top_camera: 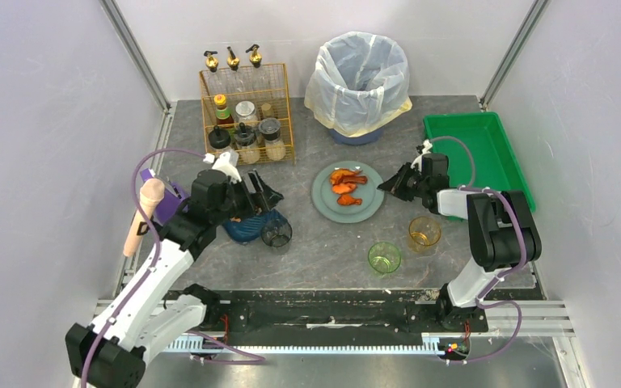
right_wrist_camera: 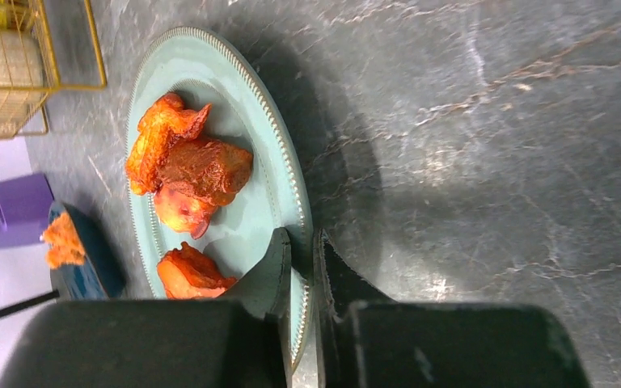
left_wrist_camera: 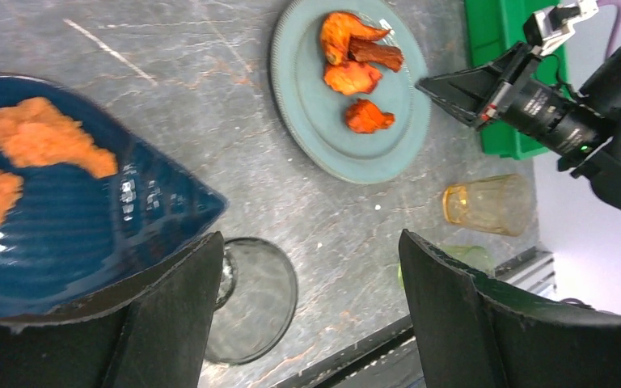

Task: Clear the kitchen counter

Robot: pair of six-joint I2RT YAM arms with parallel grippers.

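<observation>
- Step in hand: the right gripper (right_wrist_camera: 302, 236) is at the near-right rim of the round grey-green plate (right_wrist_camera: 247, 214) with a beaded edge. Its claw is narrowed to a slit with the rim running through it, which I read as a pinch on the plate.
- The plate carries four orange-brown pieces of cooked food (right_wrist_camera: 190, 166) and sits mid-way across the kitchen counter (top_camera: 323, 242), the dark grey veined slab that everything stands on.
- The left gripper (left_wrist_camera: 309, 238) is spread wide and holds nothing. It hangs over the counter, with the deep-blue ribbed dish (left_wrist_camera: 89, 234) of orange scraps beside and partly under one finger. A smoky dark glass (left_wrist_camera: 251, 299) shows between the fingers.
- Next move, as a judgement: lift the plate by the rim and keep it level so the food does not slide. Then tip the scraps into the liner-lined bin (top_camera: 331, 89) at the back, or set the plate in the green plastic tray (top_camera: 469, 153) on the right. A pinch on one edge may let the plate sag.
- Left to clear: the blue dish, the dark glass, an amber tumbler (top_camera: 424, 233) and a green tumbler (top_camera: 385, 259).
- Surface: matte, with faint pale veins and a few crumbs.
- Room: pale panel walls with aluminium uprights. A gold wire rack (top_camera: 247, 81) of bottles and jars stands at the back left.
</observation>
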